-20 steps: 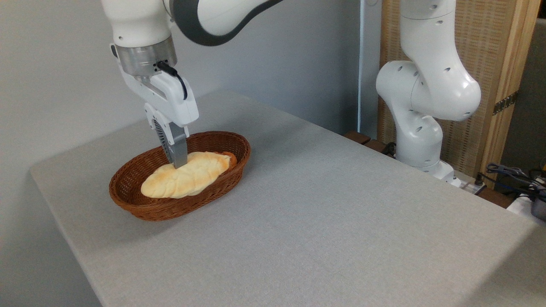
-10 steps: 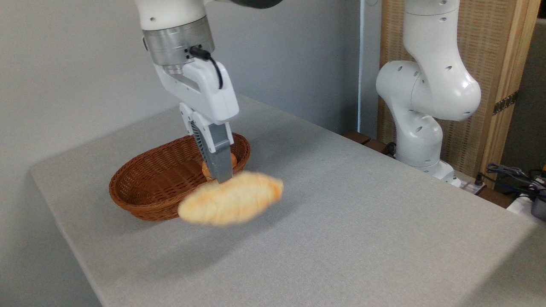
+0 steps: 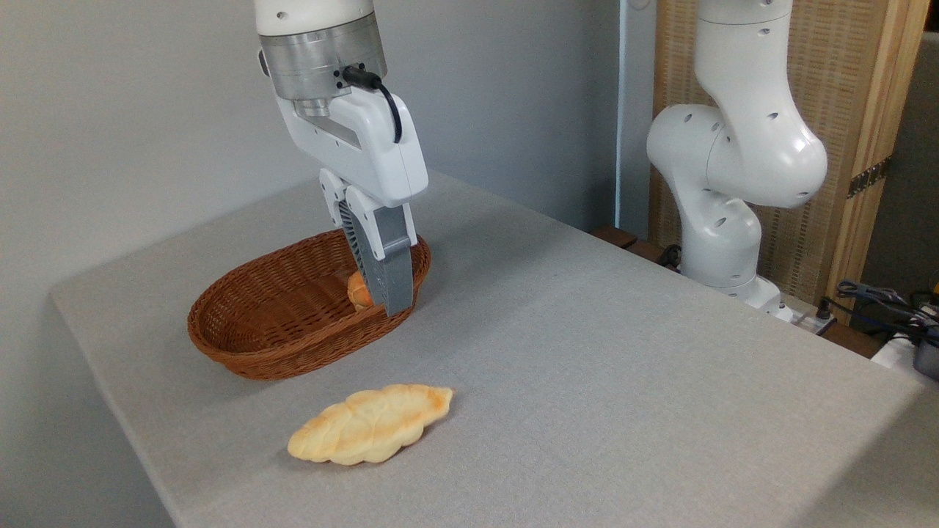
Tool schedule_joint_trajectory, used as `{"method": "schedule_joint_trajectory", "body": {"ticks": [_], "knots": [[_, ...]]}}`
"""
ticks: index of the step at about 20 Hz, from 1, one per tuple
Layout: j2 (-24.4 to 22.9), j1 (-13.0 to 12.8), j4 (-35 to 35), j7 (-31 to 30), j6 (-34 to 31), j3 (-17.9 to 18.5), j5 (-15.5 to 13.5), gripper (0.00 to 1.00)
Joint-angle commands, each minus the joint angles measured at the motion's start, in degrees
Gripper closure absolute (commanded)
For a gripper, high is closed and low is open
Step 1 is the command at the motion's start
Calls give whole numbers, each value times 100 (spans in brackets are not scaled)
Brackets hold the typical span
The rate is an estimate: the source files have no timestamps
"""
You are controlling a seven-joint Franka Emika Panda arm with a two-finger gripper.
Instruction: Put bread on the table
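Pale-yellow bread (image 3: 370,424) flat on table (image 3: 587,352), below jaws; jaw gap unclear.

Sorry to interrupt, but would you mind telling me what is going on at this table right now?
A white robot arm is moving bread out of a brown oval wicker basket. The long pale-yellow braided loaf now lies flat on the light-grey tabletop, in front of the basket and apart from it. The pincer hangs above, holding nothing; whether it is open cannot be told from this angle. A small round orange-brown bun remains in the basket.
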Motion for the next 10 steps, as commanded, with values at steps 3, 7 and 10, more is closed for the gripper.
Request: {"method": "schedule_joint_trajectory", "body": {"ticks": [3,7,10], "knots": [[-255,-29,46,-247,-155,78,-662,0],[-255,50,38,-1365,-155,-353,-839,0],[-255,51,11,-1348,-146,-397,-839,0]]}}
